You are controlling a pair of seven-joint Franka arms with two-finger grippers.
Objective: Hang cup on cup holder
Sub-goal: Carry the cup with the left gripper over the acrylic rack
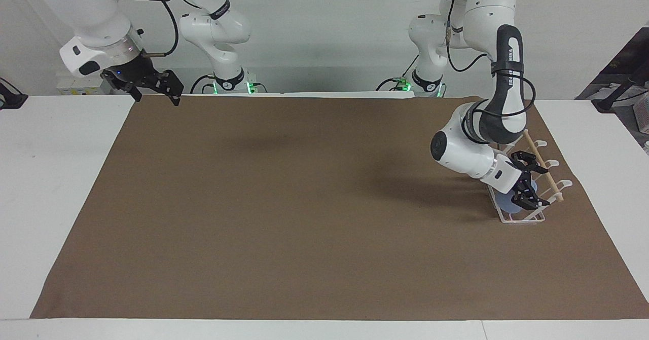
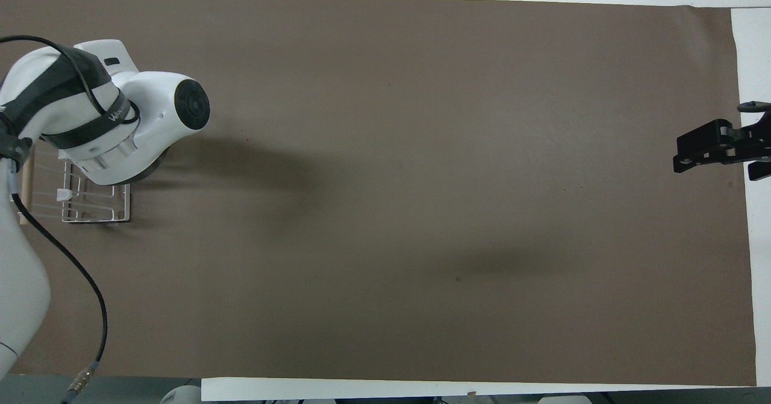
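The white wire cup holder (image 1: pixel 523 218) stands at the left arm's end of the brown mat, its wooden dowel (image 1: pixel 543 168) slanting across the top. It also shows in the overhead view (image 2: pixel 96 206). My left gripper (image 1: pixel 528 187) is low among the holder's wire loops, open beside the light blue cup (image 1: pixel 507 201). Only a small part of the cup shows below the hand. In the overhead view the left arm hides both cup and gripper. My right gripper (image 1: pixel 154 90) waits open and empty over the mat's edge at the right arm's end, also seen in the overhead view (image 2: pixel 717 149).
The brown mat (image 1: pixel 304 203) covers most of the white table (image 1: pixel 56 178). The left arm's cable (image 2: pixel 90 295) hangs over the mat's near corner.
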